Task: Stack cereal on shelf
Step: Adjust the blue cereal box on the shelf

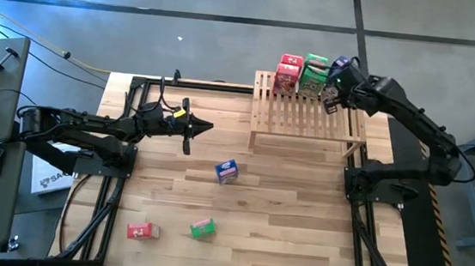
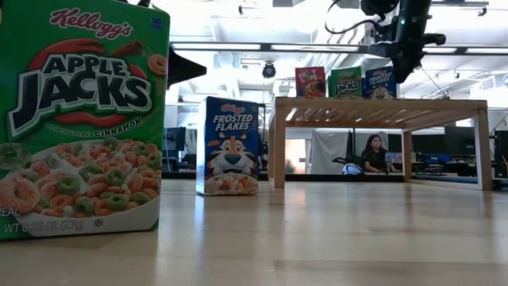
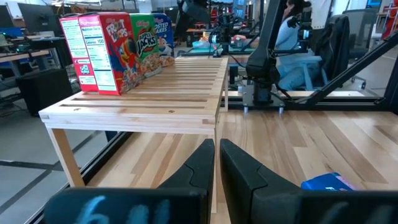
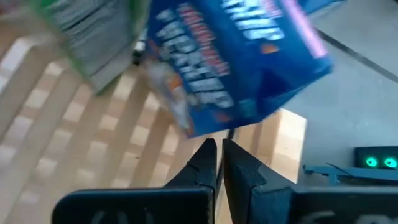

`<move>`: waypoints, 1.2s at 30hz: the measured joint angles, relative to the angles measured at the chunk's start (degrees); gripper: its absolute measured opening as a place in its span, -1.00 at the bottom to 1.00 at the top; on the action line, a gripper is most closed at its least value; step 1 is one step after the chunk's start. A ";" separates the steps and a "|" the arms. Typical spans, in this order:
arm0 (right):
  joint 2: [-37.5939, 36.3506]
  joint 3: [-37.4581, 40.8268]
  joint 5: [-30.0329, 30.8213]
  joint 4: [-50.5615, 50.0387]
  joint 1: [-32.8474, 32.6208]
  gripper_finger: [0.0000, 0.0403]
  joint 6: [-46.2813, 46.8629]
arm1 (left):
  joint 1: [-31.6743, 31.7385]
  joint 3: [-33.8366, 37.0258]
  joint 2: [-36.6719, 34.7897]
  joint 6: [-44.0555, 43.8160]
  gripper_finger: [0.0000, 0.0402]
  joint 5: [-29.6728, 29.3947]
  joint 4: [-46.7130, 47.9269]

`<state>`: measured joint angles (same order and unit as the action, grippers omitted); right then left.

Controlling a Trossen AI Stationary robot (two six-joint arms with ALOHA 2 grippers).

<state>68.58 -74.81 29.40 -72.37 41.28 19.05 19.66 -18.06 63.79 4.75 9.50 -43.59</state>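
The slatted wooden shelf [image 1: 308, 115] stands at the table's far right. Two red boxes [image 1: 288, 73], two green boxes [image 1: 314, 73] and two blue boxes [image 1: 340, 70] stand upright in two rows on its far edge. My right gripper [image 1: 334, 91] is shut beside a blue box [image 4: 236, 68], its fingertips [image 4: 208, 149] near the box's lower edge. My left gripper [image 1: 202, 128] is shut and hovers over the table's left middle, pointing toward the shelf [image 3: 137, 102]. Three more boxes sit on the table: blue [image 1: 227, 172], green [image 1: 202, 228] and red [image 1: 143, 231]. My right gripper's shut fingertips [image 4: 208, 149] stand close against one of the shelf's blue boxes [image 4: 236, 68], at its side toward the shelf's right end. I cannot tell whether they touch it. In the low view the box [image 2: 379, 82] stands upright on the shelf top.
The shelf's near slats [image 1: 307, 126] are bare. On the table, the blue box [image 2: 230, 147] stands upright and the green box [image 2: 79, 119] stands close to the low camera. Dark frame rails [image 1: 133, 89] run along the table's left and right sides. A person [image 2: 373, 151] sits in the room beyond.
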 joint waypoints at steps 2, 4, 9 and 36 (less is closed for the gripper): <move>0.01 0.00 0.95 0.50 0.36 -0.98 0.02 | 0.00 0.00 0.00 -0.01 -0.92 0.00 -0.01; 0.01 0.00 2.23 0.60 0.72 -0.98 0.01 | 0.00 0.00 0.00 -0.01 -0.92 0.00 0.00; 0.01 0.00 4.26 2.40 1.39 -0.98 -0.58 | 0.00 0.00 0.00 -0.01 -0.92 0.00 0.04; -3.72 -4.19 -4.67 -0.53 2.09 -0.98 -7.89 | 0.02 0.00 0.00 -0.06 -0.92 -0.02 0.46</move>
<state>64.86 -79.00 24.73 -72.91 43.37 11.16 19.68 -18.06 63.79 4.69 9.47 -43.13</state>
